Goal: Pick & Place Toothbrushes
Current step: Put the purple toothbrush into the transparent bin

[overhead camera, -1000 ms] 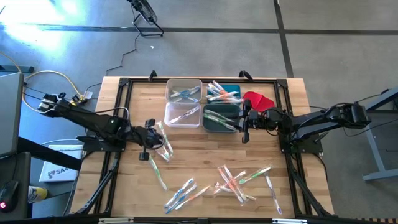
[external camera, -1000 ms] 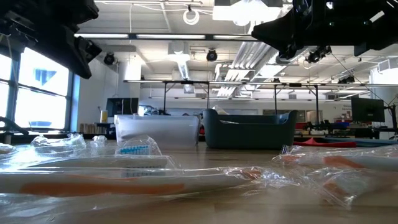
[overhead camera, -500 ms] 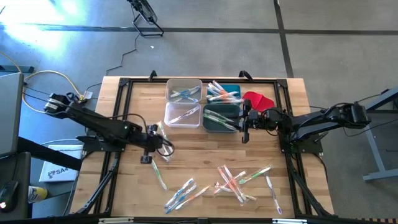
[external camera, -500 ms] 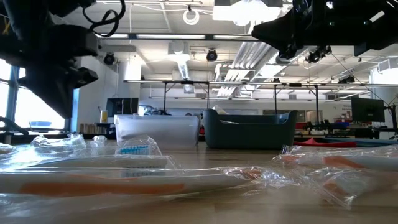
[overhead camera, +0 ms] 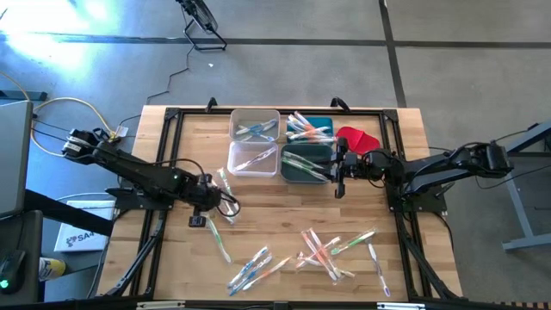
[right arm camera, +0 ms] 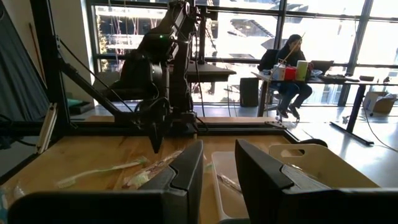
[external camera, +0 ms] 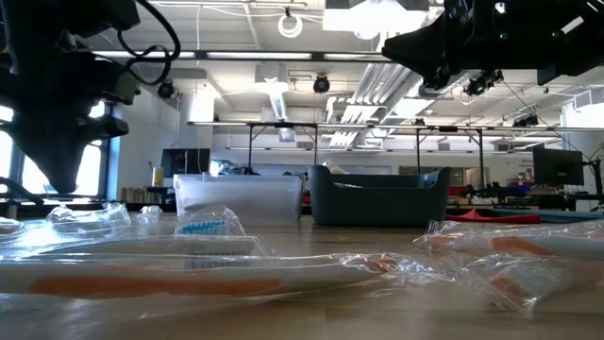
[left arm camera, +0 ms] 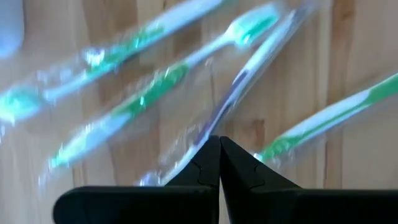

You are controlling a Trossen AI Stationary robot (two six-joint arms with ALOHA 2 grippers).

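Toothbrushes in clear wrappers lie flat on the wooden table: a cluster [overhead camera: 225,191] at the left middle, one [overhead camera: 219,239] just nearer, and more toward the near edge [overhead camera: 327,250]. My left gripper [overhead camera: 213,200] is shut and points steeply down just above the left cluster. In the left wrist view its tips [left arm camera: 220,138] stand over a purple-handled brush [left arm camera: 233,93] between green ones [left arm camera: 143,93]. In the low view the tip [external camera: 61,189] is clear of the wrappers. My right gripper [overhead camera: 336,174] hangs level and open [right arm camera: 217,163] by the dark bin [overhead camera: 306,164], holding nothing.
Two clear bins [overhead camera: 255,126] [overhead camera: 252,159] and two dark teal bins [overhead camera: 312,129] stand at the far middle with toothbrushes inside. A red piece [overhead camera: 357,138] lies to their right. The black table frame [overhead camera: 172,116] runs along the edges. A person sits in the room beyond [right arm camera: 292,62].
My left gripper has come down toward the left cluster of toothbrushes and tipped to point more steeply down, staying shut. The toothbrushes have not moved.
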